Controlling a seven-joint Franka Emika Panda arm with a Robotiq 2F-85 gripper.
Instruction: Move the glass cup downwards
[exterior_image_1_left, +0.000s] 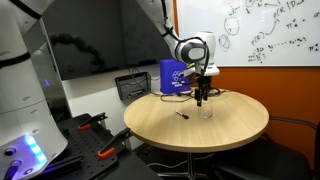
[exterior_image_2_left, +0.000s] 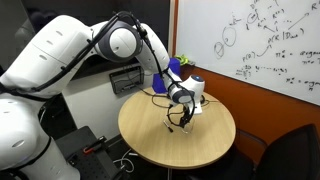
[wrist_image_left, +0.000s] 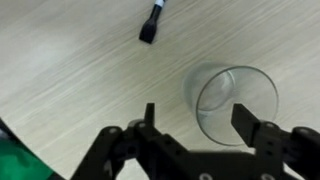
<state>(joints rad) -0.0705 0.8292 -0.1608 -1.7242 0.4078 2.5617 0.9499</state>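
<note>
The glass cup (wrist_image_left: 232, 105) is a small clear tumbler standing upright on the round wooden table (exterior_image_1_left: 225, 128). In the wrist view it lies nearer one of my two black fingers. My gripper (wrist_image_left: 197, 118) is open, with its fingers spread, one over the cup's mouth and the other outside the cup. In both exterior views the gripper (exterior_image_1_left: 202, 97) (exterior_image_2_left: 181, 118) points down over the table, just above the cup (exterior_image_1_left: 207, 112). The cup is faint but can be made out in the view with the big white arm.
A thin small dark pen-like object (wrist_image_left: 152, 24) (exterior_image_1_left: 182, 115) lies on the table near the cup. A blue box (exterior_image_1_left: 172, 76) (exterior_image_2_left: 180, 68) stands at the table's far edge. A whiteboard (exterior_image_2_left: 260, 45) hangs behind the table.
</note>
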